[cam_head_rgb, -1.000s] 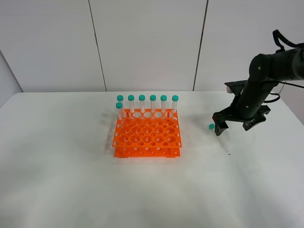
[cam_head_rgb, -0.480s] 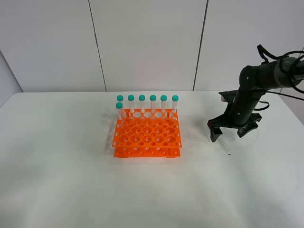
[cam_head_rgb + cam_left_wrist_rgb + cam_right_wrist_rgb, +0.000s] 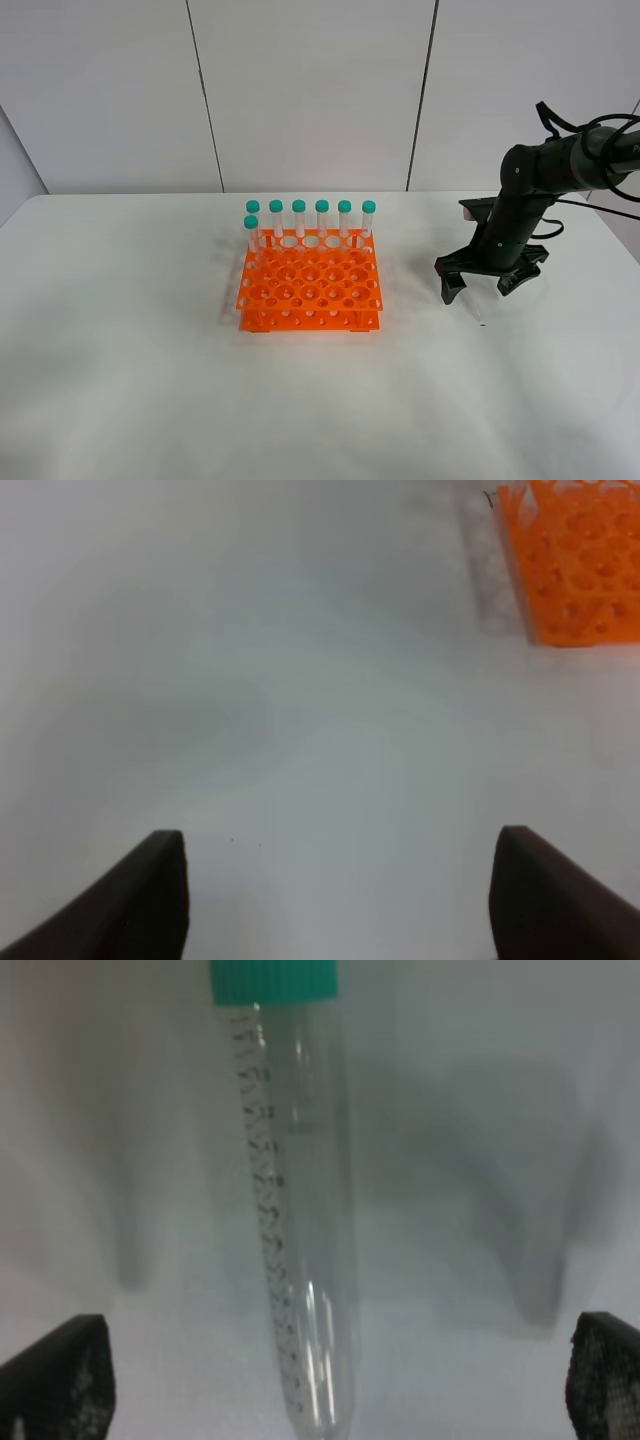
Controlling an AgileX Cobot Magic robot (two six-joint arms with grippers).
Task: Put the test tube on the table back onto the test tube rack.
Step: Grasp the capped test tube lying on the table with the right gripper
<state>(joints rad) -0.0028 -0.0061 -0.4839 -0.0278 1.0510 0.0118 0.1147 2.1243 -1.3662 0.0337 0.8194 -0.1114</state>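
Though clear, slim teal-capped test tube point(image 3: 300, 1220)

Seven teal-capped tubes point(image 3: 322, 212) stand upright near the middle of the desk point(image 3: 120, 380), somewhat toward its far edge. Six form one row parallel to that edge, and the seventh stands just in front of the row's end nearer the desk's left edge. Behind the far edge rises a white panelled wall point(image 3: 310, 90) with two dark vertical seams point(image 3: 203, 100).

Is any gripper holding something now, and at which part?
Nothing is held. The right gripper is open over the test tube, which lies on the table. The left gripper is open and empty.
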